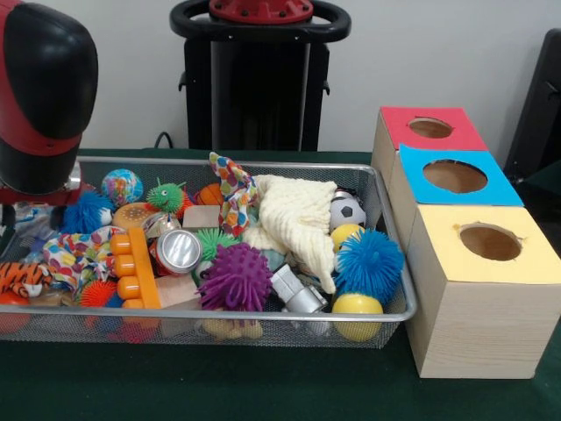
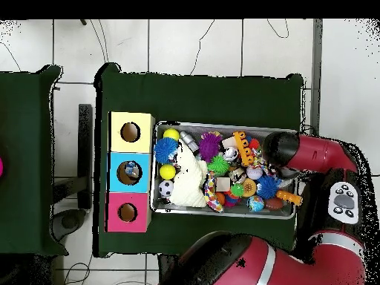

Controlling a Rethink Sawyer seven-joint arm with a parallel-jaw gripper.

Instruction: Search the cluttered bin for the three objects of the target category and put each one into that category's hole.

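A wire mesh bin [image 1: 263, 317] holds a heap of toys: a purple spiky ball [image 1: 235, 276], a blue spiky ball [image 1: 369, 261], a yellow ball [image 1: 357, 307], a small soccer ball [image 1: 347, 211], a cream cloth [image 1: 294, 224] and a metal can [image 1: 178, 251]. Beside the bin stand three wooden boxes, each with a round hole: red-topped [image 1: 431, 128], blue-topped [image 1: 455, 176], yellow-topped [image 1: 489, 242]. In the overhead view something small lies inside the blue box's hole [image 2: 132, 171]. The red and black arm [image 1: 39, 96] hangs over the bin's end [image 2: 286, 148] and partly covers its own gripper.
More clutter fills the bin: an orange knobbed block [image 1: 136, 267], a tiger plush [image 1: 22, 278], a green spiky ball [image 1: 165, 196], a blue fuzzy ball [image 1: 88, 213] and patterned cloth [image 1: 235, 195]. The bin and boxes sit on a green tabletop [image 1: 263, 386].
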